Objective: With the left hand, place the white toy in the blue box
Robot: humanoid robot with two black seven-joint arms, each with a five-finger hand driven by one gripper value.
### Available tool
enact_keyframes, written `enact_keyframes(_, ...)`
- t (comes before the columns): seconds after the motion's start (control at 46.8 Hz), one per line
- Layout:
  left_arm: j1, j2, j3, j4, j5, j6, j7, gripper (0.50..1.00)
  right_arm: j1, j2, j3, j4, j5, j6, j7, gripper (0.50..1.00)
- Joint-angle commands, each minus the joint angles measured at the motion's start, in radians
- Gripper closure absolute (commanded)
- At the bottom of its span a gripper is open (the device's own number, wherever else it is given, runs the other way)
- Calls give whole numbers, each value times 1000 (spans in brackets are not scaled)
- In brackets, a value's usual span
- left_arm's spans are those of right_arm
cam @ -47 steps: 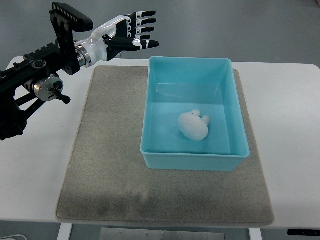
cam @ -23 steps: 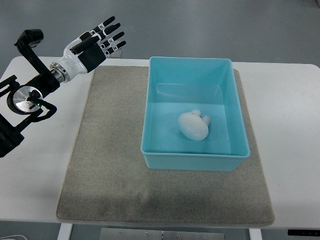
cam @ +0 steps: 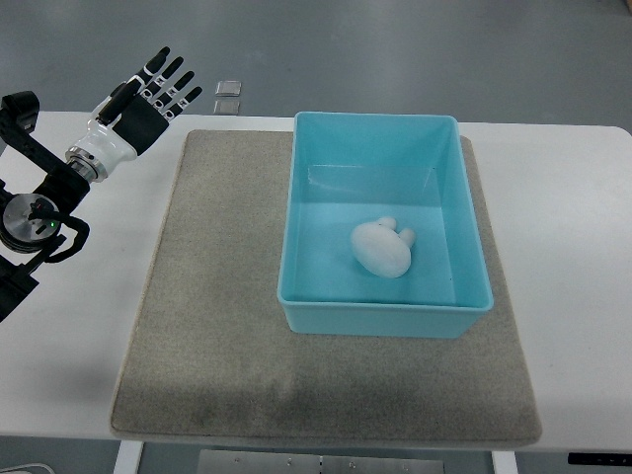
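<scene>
White toy (cam: pixel 383 247) lies on the floor of the blue box (cam: pixel 380 319), well apart from the left hand (cam: pixel 146 97), at about 4 o'clock from it. Hand held over the table's (cam: pixel 563 227) far left corner, fingers (cam: pixel 168 74) spread, holding nothing. Box sits on grey mat (cam: pixel 217 326); its left wall stands between hand and toy.

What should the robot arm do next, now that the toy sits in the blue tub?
Probably just pull the left hand a little further back toward its side to rest. The white toy already lies inside the blue box, and the hand is open, empty and well clear of it.
</scene>
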Motion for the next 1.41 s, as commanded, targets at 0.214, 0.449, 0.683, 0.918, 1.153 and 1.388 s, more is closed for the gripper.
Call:
enact_keyframes(0.214,2,-45,-72,55,-31,43,-11,506,0,0,0,0,0,0,0,564)
enact_keyframes(0.449,3,-83,-83,81,-30,52,-11,506,0,0,0,0,0,0,0,564)
enact_keyframes(0.683,9,-94,-83,79,-31,52,-11,506,0,0,0,0,0,0,0,564)
enact_keyframes(0.918,35,-126,-101,76,-31,52,-11,506,0,0,0,0,0,0,0,564)
enact_keyframes(1.153,37,-139,-103,73,-31,51,-11,506,0,0,0,0,0,0,0,564)
enact_keyframes(1.388,32,-140,-127,73,-30,52,-11,506,0,0,0,0,0,0,0,564)
